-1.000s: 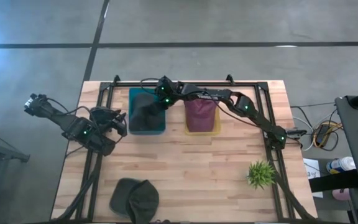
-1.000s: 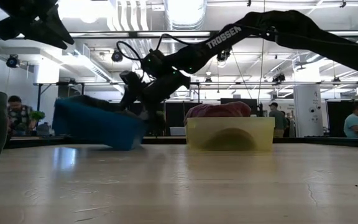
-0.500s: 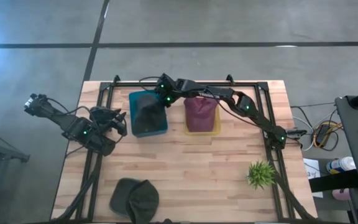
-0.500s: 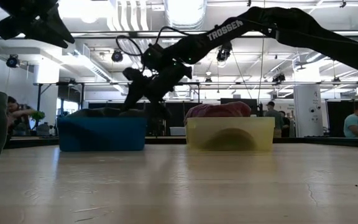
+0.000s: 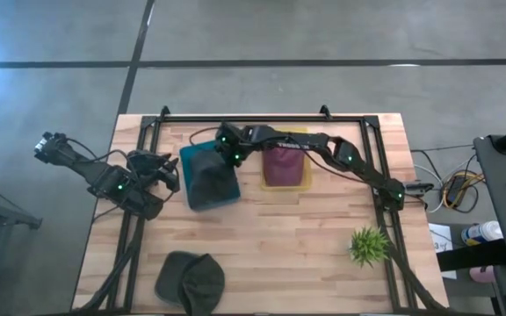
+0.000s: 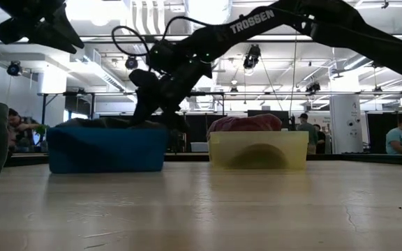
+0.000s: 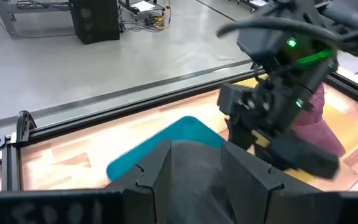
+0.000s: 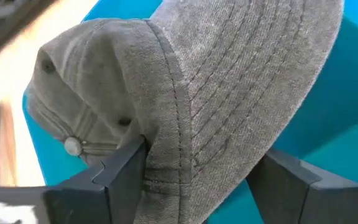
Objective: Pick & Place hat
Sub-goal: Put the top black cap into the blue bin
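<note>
High view, for your notes: blue bin point(image 5: 209, 180) holds grey hat point(image 5: 207, 168), right gripper point(image 5: 225, 156) clamped on it; yellow bin point(image 5: 288, 180) holds maroon hat point(image 5: 284, 163); left gripper point(image 5: 167, 171) spread, empty.

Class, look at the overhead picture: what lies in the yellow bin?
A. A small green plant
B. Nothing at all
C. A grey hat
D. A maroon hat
D: the yellow bin holds a maroon hat, while the grey hat sits in the blue bin beside it.
</note>
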Controlling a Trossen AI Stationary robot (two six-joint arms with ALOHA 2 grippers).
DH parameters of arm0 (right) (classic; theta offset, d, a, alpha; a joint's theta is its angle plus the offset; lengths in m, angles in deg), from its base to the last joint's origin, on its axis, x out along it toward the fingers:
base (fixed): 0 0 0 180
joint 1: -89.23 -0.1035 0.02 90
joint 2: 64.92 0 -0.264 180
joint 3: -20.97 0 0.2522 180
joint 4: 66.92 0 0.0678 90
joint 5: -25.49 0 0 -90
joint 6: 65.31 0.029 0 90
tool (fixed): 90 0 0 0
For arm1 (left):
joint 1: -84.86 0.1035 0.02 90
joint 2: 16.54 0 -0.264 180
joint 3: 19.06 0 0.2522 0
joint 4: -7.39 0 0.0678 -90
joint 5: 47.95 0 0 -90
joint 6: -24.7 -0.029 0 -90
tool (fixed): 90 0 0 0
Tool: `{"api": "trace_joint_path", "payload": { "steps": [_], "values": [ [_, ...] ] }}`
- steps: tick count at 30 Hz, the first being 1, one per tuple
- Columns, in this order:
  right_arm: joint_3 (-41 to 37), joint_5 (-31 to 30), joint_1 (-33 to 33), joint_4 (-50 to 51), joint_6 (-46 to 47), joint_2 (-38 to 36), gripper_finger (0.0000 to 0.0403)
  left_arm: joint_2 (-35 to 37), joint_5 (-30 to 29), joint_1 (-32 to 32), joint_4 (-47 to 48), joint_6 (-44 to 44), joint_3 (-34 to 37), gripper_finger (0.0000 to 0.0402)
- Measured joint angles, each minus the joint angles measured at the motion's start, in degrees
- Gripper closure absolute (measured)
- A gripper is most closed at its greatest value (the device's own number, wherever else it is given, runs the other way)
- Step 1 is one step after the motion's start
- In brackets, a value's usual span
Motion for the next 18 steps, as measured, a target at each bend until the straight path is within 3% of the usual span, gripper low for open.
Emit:
{"api": "trace_joint_path", "payload": {
  "steps": [8,18],
  "values": [
    [0.1,-5.0,-4.5,16.0,-8.3,-0.6,0.0149,0.0,0.5,0.0,-1.2,1.0,0.0,0.0271],
    [0.1,-4.6,-8.4,24.0,-17.3,-1.7,0.0126,0.0,0.5,0.0,-1.8,1.2,0.0,0.0271]
  ]
}}
